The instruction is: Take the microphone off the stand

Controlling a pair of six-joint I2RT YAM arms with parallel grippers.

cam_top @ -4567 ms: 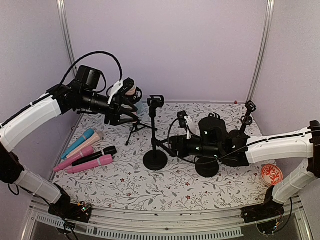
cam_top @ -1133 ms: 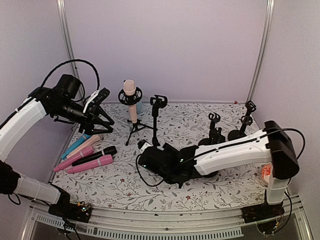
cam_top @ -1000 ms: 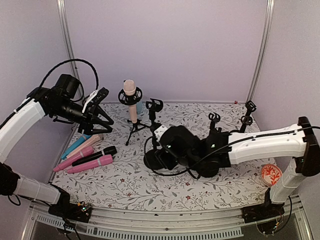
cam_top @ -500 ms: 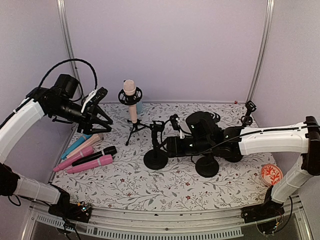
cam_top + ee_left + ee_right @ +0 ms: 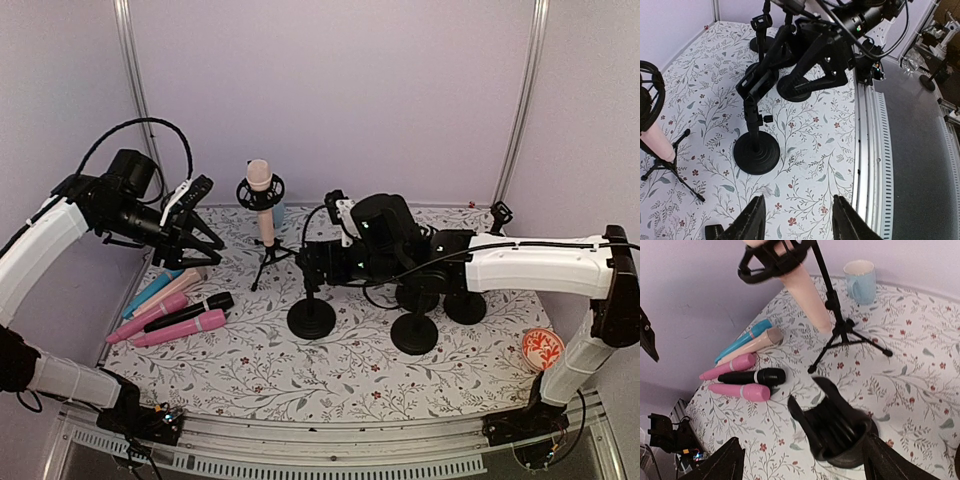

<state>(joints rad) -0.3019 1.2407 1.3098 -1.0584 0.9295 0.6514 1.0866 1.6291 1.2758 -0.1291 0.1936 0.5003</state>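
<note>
- The microphone (image 5: 260,190), pale pink, sits upright in the black ring mount of the tripod stand (image 5: 270,258) at the back left of the bench (image 5: 340,378). Neither hand touches it.
- I see my left hand (image 5: 205,215) raised to the left of the tripod stand, well apart from the microphone. In its wrist view the two fingers (image 5: 754,220) stand apart with nothing between them but the flowered bench.
- My right hand (image 5: 313,262) reaches across to the round-base stand (image 5: 311,318) in the middle. Its fingers (image 5: 727,462) are spread wide, holding nothing.
- In the right wrist view the empty black clip (image 5: 827,422) of that stand lies between the fingers. I cannot tell whether either finger touches it.
- A pale blue mug (image 5: 860,274) stands behind the tripod stand, near the back wall.
- Five loose microphones (image 5: 175,308) lie side by side on the left of the bench: blue, beige, pink, black and pink.
- Three more round-base stands (image 5: 414,333) sit to the right of the middle one, under my right arm.
</note>
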